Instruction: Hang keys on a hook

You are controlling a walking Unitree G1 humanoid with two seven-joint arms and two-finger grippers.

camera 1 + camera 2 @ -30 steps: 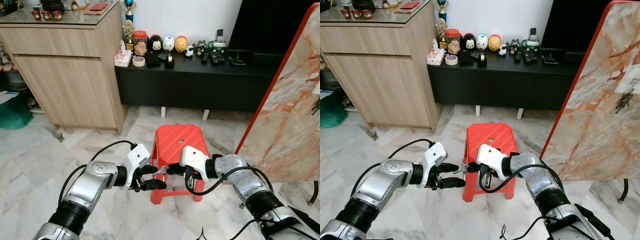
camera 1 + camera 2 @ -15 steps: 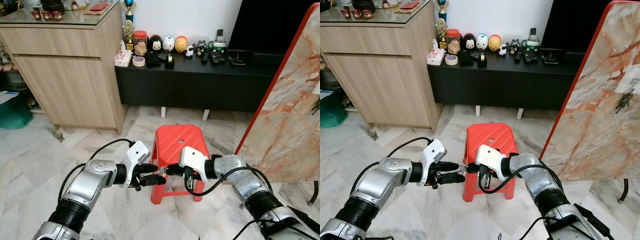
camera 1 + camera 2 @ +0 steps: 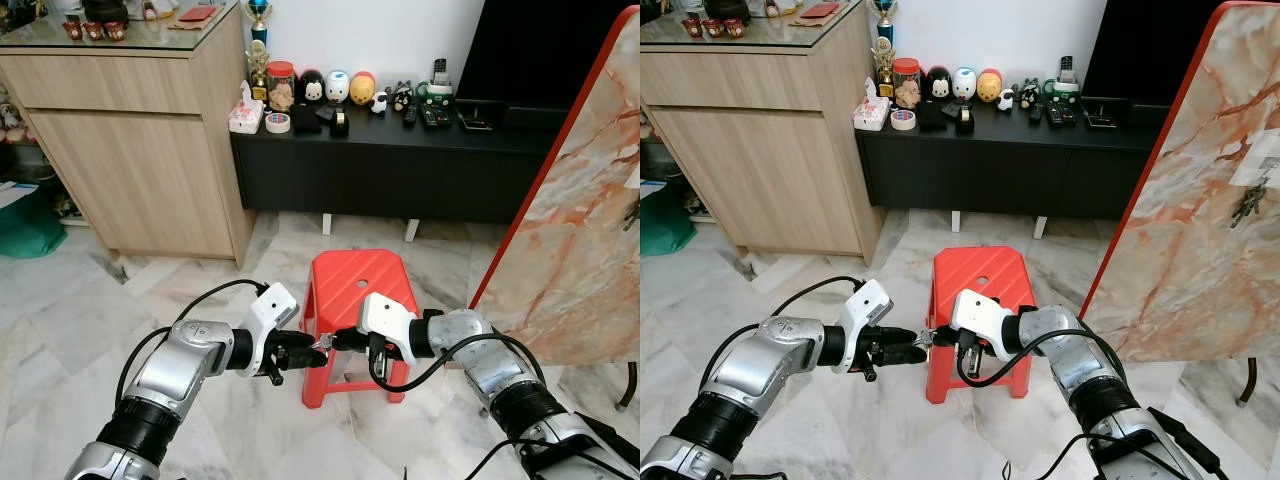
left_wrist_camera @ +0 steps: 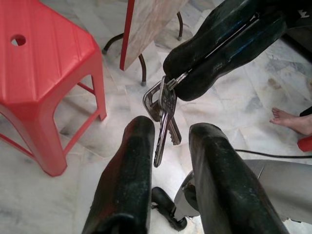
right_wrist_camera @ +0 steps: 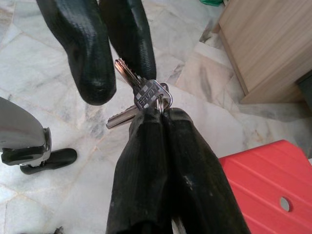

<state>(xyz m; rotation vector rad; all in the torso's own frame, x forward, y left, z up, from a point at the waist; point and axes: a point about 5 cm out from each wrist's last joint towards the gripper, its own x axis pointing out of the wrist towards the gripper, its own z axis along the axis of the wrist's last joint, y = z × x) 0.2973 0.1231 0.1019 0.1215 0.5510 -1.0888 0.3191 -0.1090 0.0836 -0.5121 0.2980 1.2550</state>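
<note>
the two grippers met tip to tip low in the centre of the left eye view, in front of the red stool (image 3: 358, 290). the right gripper (image 5: 163, 113) had its two black fingers pressed flat together, pinching the ring of the keys (image 4: 163, 107), which hung from its tips as a small silver bunch. the left gripper (image 4: 168, 134) had its fingers parted, one on either side of the dangling key blades; the longest key reached down into the gap between them, and i could not tell whether either finger touched it. in the right wrist view the left gripper's fingers (image 5: 87, 53) sat in the upper part of the frame with a key blade poking up between them, and the keys lay just below, at the end of the closed right fingers. behind the stool, across the upper half of the left eye view, stood a black low cabinet (image 3: 400, 170) carrying a row of small figurines (image 3: 338, 87), with a light wooden cabinet (image 3: 130, 150) at the upper left. a marble-patterned board with a red edge (image 3: 1200, 200) leaned at the right of the frame, and a small dark object, too small to identify, hung on its face (image 3: 1246, 205). a person's bare foot (image 4: 292, 122) rested on the marble floor (image 3: 70, 310) at the right edge of the left wrist view.
</note>
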